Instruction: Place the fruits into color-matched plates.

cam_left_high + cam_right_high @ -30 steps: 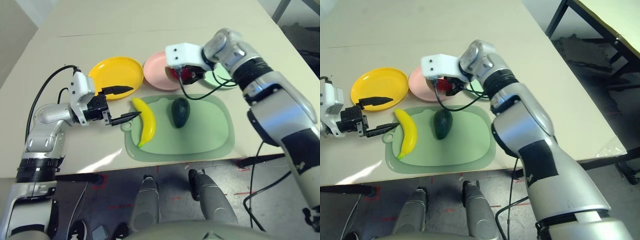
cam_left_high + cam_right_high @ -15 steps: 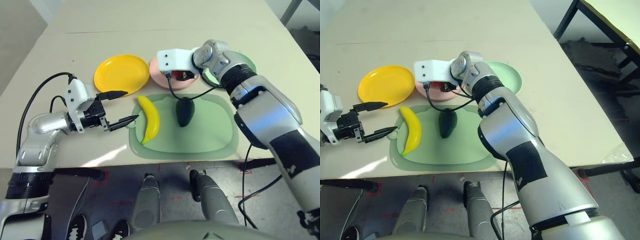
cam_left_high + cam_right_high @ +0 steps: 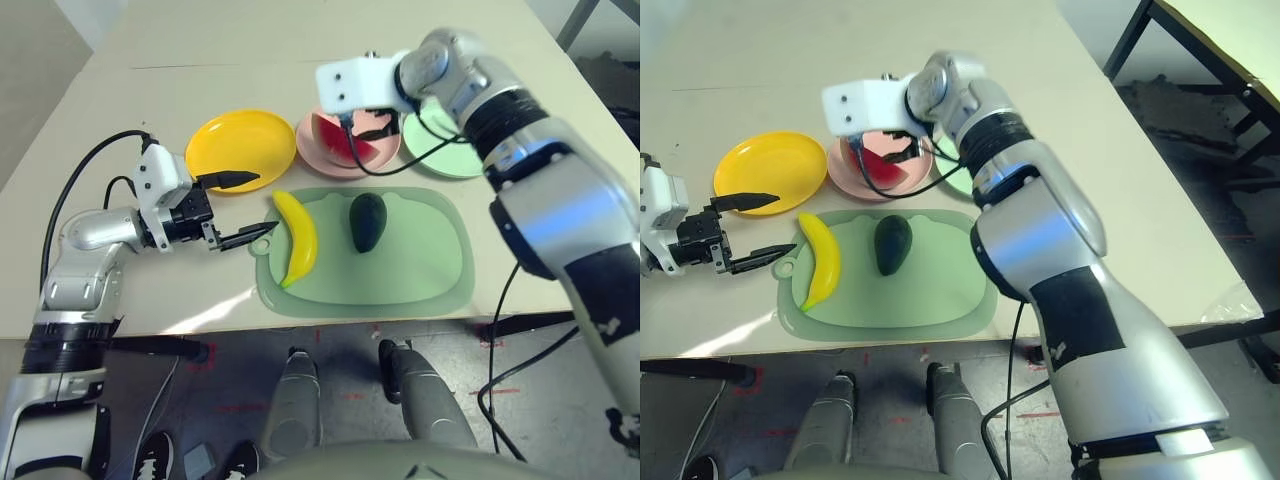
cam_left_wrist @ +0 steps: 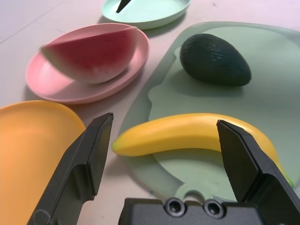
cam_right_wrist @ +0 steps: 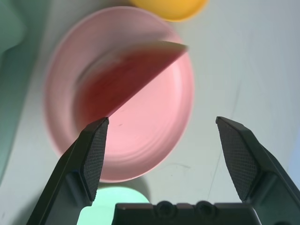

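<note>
1. Head views: the curved yellow plastic banana (image 3: 297,238) lies on the green mat (image 3: 420,275) near the counter's front edge – likely light, stiff, slick; grip mid-length.
2. Left wrist view: the left pincer (image 4: 166,157) gapes empty beside it.
3. Right wrist view: the right pincer (image 5: 166,161) – spread, empty – hangs over the red watermelon wedge (image 5: 123,77) in the pale pink plate (image 5: 154,136).

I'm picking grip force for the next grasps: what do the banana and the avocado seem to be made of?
Banana: probably smooth moulded plastic, with a uniform yellow skin and a soft sheen along its top. Avocado: likely plastic or rubbery foam, matte, dark green, with a fine pebbled texture and no glare. Both look like toys; hardness can't be judged.
</note>
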`<act>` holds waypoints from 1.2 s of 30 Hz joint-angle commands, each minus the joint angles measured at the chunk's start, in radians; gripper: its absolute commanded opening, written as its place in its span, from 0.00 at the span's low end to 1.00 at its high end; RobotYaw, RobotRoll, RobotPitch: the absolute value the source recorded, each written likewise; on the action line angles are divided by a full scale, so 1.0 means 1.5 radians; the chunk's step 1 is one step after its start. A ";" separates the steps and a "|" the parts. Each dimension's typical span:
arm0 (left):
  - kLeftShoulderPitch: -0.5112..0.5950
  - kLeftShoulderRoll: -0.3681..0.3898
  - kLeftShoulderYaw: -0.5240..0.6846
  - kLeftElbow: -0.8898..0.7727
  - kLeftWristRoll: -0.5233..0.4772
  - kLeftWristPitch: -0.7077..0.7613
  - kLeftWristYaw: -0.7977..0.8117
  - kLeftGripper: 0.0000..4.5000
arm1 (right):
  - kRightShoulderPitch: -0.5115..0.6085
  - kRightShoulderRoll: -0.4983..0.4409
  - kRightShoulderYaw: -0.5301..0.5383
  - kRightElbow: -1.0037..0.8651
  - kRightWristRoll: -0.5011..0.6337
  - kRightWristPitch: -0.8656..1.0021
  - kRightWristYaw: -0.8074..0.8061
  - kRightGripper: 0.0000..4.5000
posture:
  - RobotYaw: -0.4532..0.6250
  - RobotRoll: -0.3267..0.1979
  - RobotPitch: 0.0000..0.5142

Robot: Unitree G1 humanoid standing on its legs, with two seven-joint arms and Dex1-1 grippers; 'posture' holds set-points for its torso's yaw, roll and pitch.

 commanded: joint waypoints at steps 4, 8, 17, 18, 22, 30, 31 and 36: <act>0.029 0.016 -0.001 -0.013 -0.061 -0.021 -0.141 1.00 | 0.100 -0.104 0.033 -0.206 0.050 -0.211 0.245 1.00 | 0.38 0.62 0.44; 0.022 0.009 0.000 -0.019 -0.081 -0.016 -0.166 1.00 | 0.141 -0.145 0.028 -0.305 0.096 -0.243 0.310 1.00 | 0.38 0.62 0.46; 0.016 0.009 -0.001 -0.019 -0.082 -0.008 -0.166 1.00 | 0.166 -0.161 0.037 -0.372 0.130 -0.290 0.324 1.00 | 0.37 0.62 0.46; 0.014 0.014 0.004 -0.010 -0.078 -0.011 -0.166 1.00 | 0.171 -0.157 0.038 -0.379 0.133 -0.290 0.323 1.00 | 0.38 0.62 0.46; 0.002 0.036 0.021 0.025 -0.067 -0.019 -0.163 1.00 | 0.186 -0.144 0.043 -0.400 0.144 -0.290 0.322 1.00 | 0.39 0.62 0.46; 0.002 0.042 0.017 0.037 -0.057 -0.030 -0.164 1.00 | 0.220 -0.130 0.060 -0.416 0.145 -0.291 0.326 1.00 | 0.40 0.62 0.47; 0.003 0.041 0.017 0.036 -0.057 -0.030 -0.163 1.00 | 0.223 -0.129 0.061 -0.415 0.143 -0.291 0.324 1.00 | 0.40 0.62 0.47; 0.012 0.041 0.020 0.032 -0.057 -0.031 -0.161 1.00 | 0.230 -0.125 0.067 -0.411 0.135 -0.286 0.315 1.00 | 0.40 0.62 0.47</act>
